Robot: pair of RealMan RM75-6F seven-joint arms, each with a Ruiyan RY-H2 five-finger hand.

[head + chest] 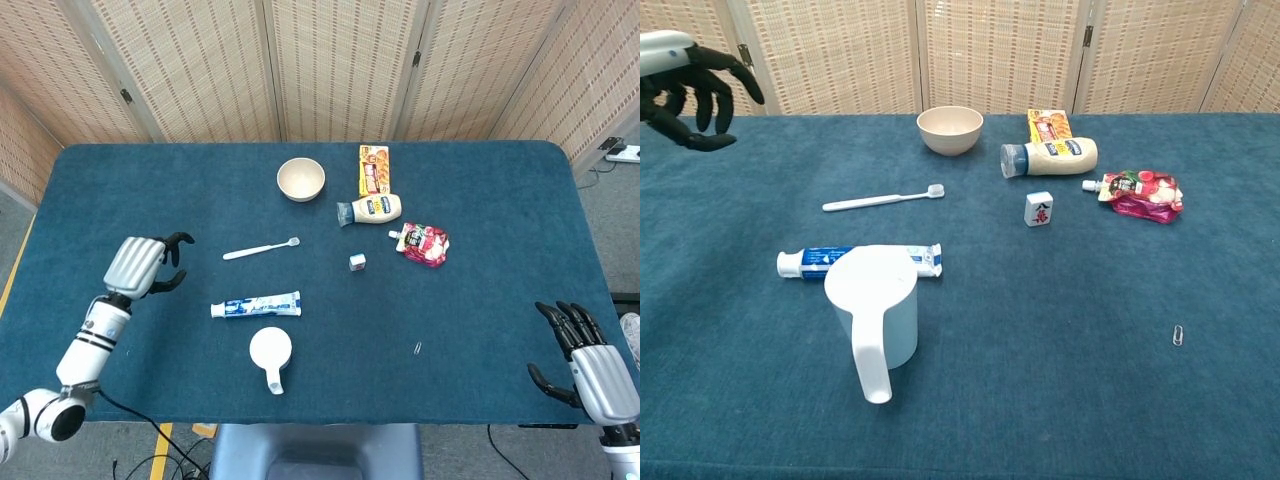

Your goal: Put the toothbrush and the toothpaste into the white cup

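Hovering, left hand (pixel 146 263): over the table (pixel 120 190), fingers spread, holding nothing, left of the toothbrush (pixel 260 249)
right hand (pixel 588 358): near right table edge, fingers apart, nothing held
toothbrush: flat, above toothpaste (pixel 256 305)
toothpaste: flat, just behind white cup (pixel 270 350)
white cup: upright, handle toward robot

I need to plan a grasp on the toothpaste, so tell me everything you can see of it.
The toothpaste is a flattened tube, white with blue print, with a white cap at its left end and a crimped tail at its right. It lies flat on the blue table, just beyond the white cup. No robot hand touches it; the left robot hand hovers to its left.
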